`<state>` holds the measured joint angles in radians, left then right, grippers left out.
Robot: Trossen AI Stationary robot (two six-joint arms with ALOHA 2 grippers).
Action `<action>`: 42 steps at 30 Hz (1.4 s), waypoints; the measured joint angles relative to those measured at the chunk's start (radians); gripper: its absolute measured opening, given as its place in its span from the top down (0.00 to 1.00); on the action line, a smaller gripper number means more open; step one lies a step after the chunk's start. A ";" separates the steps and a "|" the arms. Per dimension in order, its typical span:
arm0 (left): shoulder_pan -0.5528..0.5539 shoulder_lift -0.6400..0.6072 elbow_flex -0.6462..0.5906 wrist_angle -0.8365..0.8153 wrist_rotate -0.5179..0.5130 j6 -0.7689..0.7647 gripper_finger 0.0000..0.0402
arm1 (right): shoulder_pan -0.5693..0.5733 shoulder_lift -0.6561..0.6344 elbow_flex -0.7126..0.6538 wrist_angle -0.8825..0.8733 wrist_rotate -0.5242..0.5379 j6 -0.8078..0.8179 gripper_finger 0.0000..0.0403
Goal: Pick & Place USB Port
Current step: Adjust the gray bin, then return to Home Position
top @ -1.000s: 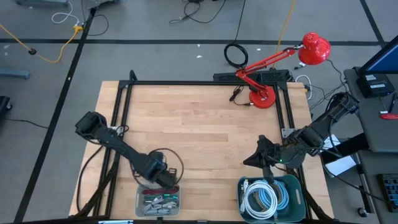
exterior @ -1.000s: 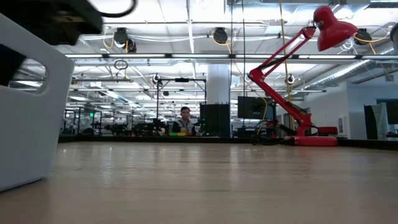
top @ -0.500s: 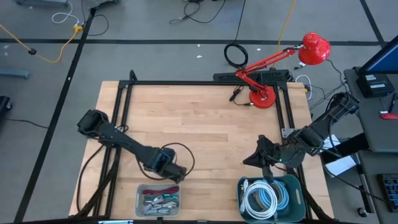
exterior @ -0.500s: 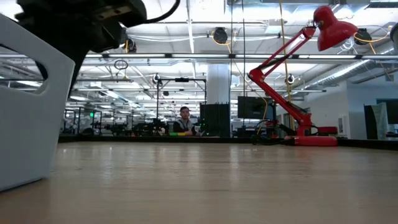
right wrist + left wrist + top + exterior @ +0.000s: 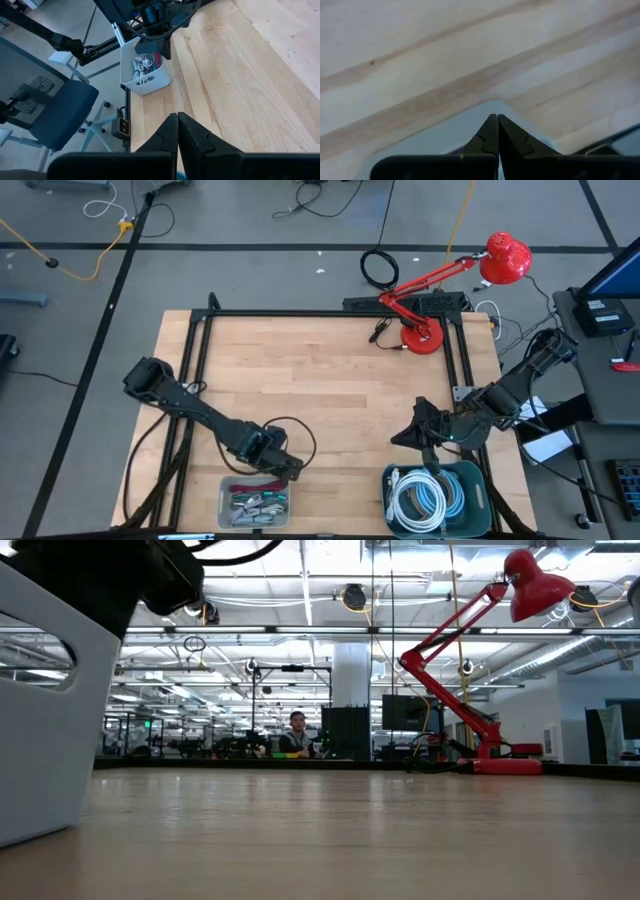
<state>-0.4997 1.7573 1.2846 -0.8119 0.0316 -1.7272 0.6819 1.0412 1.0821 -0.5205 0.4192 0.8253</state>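
- The USB parts (image 5: 255, 502) lie as bundled cables in grey, white and teal with some dark red among them, piled at the bottom of a bin; single bundles can be told apart.
- The bin (image 5: 226, 490) is a small, pale, rectangular, open-topped tub with a handle slot in its wall. It stands upright on the tabletop (image 5: 320, 380) at its near edge, left of the middle.

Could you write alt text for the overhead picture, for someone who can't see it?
Seen from above, the left gripper hangs over the far rim of a white bin of bundled cables, while the right gripper waits beside a teal bin of white cable.
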 joint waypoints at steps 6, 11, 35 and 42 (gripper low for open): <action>-0.021 0.000 0.000 0.005 0.022 0.000 1.00 | -0.010 0.000 0.000 0.000 0.001 0.000 1.00; -0.027 0.000 0.000 0.013 0.022 0.001 1.00 | -0.020 0.000 0.000 0.000 0.002 0.000 1.00; -0.009 0.000 0.000 0.010 -0.039 0.053 1.00 | -0.022 0.000 0.000 0.023 0.003 -0.003 1.00; 0.079 0.000 0.000 -0.004 -0.102 0.118 1.00 | -0.034 0.000 0.000 0.023 0.002 -0.011 1.00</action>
<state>-0.4206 1.7573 1.2846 -0.8159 -0.0707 -1.6095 0.6483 1.0416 1.0821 -0.4980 0.4216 0.8146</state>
